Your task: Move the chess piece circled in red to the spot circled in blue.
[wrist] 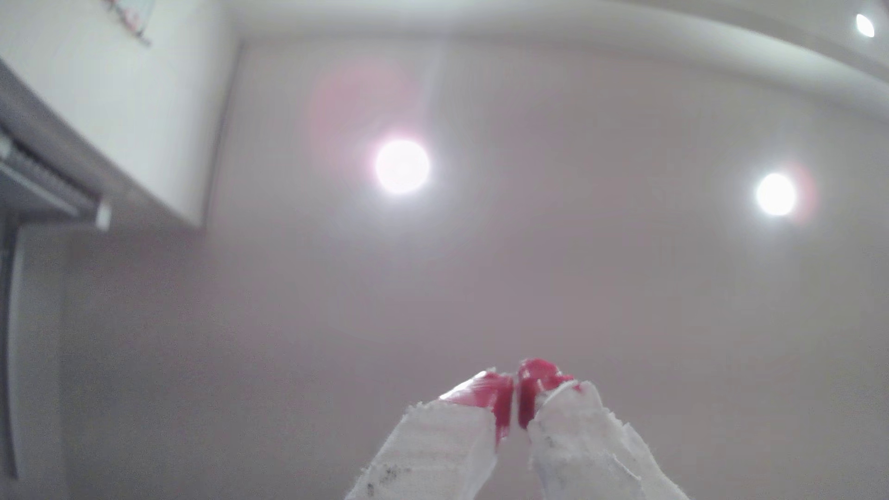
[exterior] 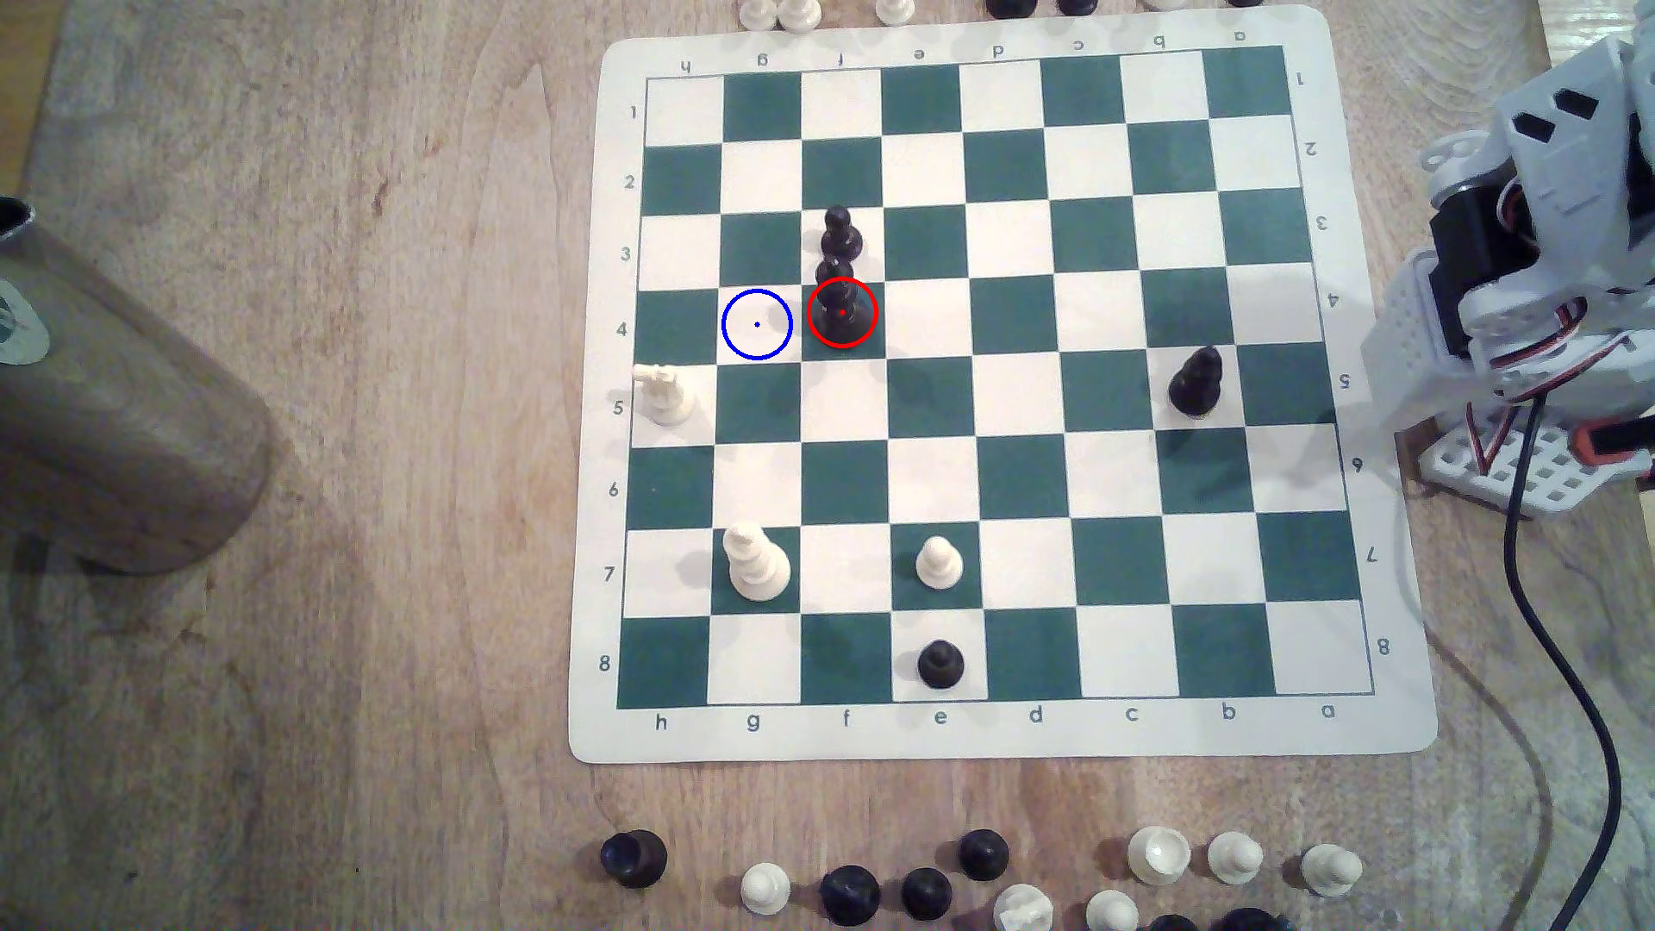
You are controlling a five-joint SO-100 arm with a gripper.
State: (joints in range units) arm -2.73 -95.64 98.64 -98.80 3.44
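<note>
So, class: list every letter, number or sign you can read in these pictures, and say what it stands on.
"h g f e d c b a": near border of the chess mat.
Same letters, upside down: far border.
"1" to "8": both side borders.
Sticker on the brown cylinder: too blurred to read.
Wrist view: no text.

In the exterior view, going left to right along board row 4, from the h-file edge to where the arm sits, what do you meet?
Empty green square → the spot, a blue-ringed cream square → the chess piece, red-ringed, tall and black → bare squares → the folded arm off the board's edge.
</note>
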